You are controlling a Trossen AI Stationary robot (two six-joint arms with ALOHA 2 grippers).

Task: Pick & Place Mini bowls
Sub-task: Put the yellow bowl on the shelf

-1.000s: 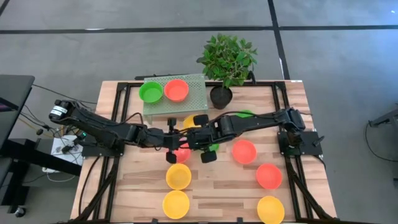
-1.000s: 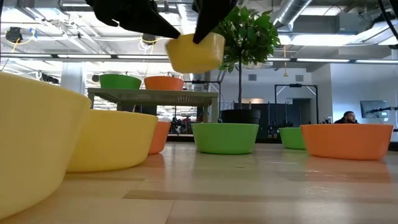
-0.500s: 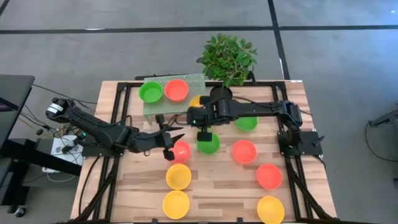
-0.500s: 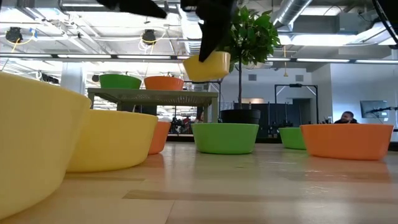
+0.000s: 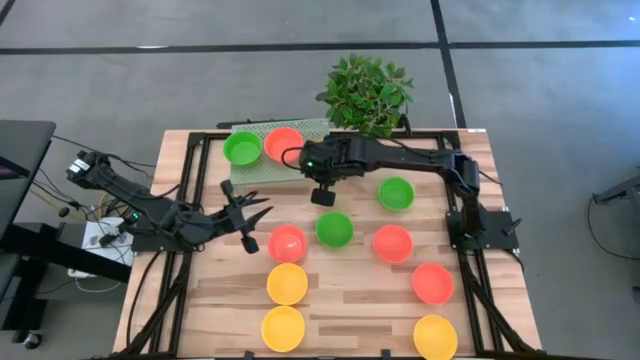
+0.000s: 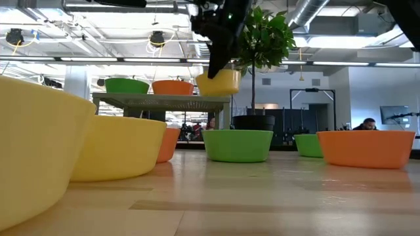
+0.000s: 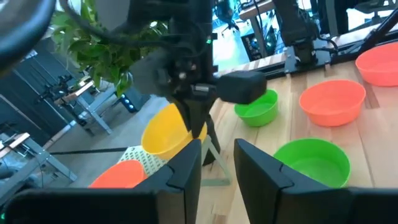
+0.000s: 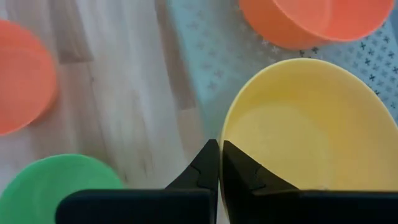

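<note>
My right gripper (image 5: 320,175) is shut on a yellow mini bowl (image 6: 218,82) over the right end of a raised, pale green perforated stand (image 5: 300,165). The arm hides the bowl in the high view. It shows in the left wrist view (image 7: 166,130) and the right wrist view (image 8: 305,130). A green bowl (image 5: 242,148) and a red-orange bowl (image 5: 284,144) rest on the stand. My left gripper (image 5: 245,215) is open and empty, left of the table's middle. My right gripper pinches the yellow bowl's rim (image 8: 225,134), one finger inside the bowl and one outside. The fingers come from above, pointing down. The bowl hangs a little tilted, its bottom (image 6: 218,94) at the level of the stand's top; whether it touches, I cannot tell.
Other bowls stand on the wooden table: green (image 5: 334,229) (image 5: 396,193), red-orange (image 5: 288,242) (image 5: 392,243) (image 5: 432,283), yellow (image 5: 287,284) (image 5: 283,328) (image 5: 435,337). A potted plant (image 5: 365,95) stands at the far edge, right of the stand.
My right gripper has carried the yellow bowl from the table's middle toward the far edge and the stand. My left gripper has drawn back toward the table's left edge, away from the bowl.
</note>
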